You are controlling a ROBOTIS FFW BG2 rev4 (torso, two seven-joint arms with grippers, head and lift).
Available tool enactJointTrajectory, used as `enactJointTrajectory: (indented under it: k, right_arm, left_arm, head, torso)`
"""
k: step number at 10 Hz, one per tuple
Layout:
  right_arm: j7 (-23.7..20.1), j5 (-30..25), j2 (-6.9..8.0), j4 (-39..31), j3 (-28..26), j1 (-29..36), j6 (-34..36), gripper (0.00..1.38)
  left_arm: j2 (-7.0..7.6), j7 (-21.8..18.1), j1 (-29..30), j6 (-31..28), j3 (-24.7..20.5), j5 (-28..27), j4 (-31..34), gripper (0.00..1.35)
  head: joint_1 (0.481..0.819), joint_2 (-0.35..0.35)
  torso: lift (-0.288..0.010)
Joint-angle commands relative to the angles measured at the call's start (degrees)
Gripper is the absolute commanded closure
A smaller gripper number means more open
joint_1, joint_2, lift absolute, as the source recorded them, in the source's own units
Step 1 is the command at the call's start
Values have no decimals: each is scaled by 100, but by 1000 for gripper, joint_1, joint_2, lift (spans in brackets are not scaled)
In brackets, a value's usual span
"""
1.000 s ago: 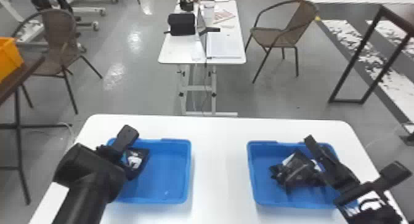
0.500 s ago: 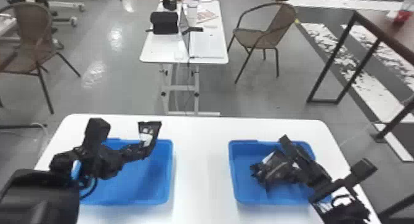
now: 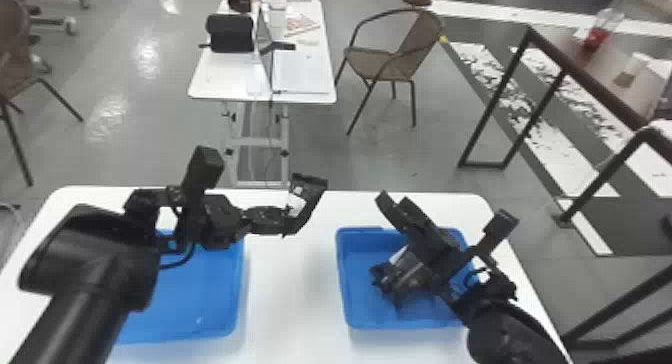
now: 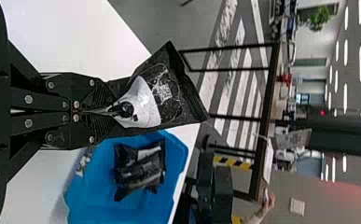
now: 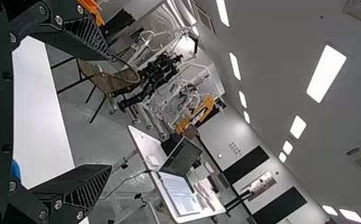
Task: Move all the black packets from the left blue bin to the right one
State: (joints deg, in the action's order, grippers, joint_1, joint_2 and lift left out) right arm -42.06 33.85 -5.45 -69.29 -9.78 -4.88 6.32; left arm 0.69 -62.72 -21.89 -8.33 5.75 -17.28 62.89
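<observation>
White table (image 3: 290,298) across lower frame | Left blue bin (image 3: 195,308), lower left; right blue bin (image 3: 357,258), lower right, holding black packets (image 3: 412,278) | Right gripper (image 3: 398,206), right of center, fingers spread | Left gripper (image 3: 286,221), near center, pinches a black packet (image 3: 311,189)

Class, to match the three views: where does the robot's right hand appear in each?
Head view: the right hand is at the right blue bin's far side.
Left wrist view: the right hand is beside the blue bin's rim.
Right wrist view: the right hand, fingers open.
Shared landmark: the white table.
</observation>
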Motion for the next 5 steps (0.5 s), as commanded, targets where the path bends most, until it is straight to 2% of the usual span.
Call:
enactJointTrajectory:
  k: [1,5]
  right_arm:
    - [-22,-80,0,-32,302,-154,1,211]
    - [-22,-142,0,47,838,-382,53,209]
  left_arm:
    - [-84,-153,-509,245,216,-232,-673,1217]
    - [-84,-179,-992,376,673,76,-1235,1216]
  head:
    - [695,-194]
    - [695,-165]
  torso:
    - [0]
    - [0]
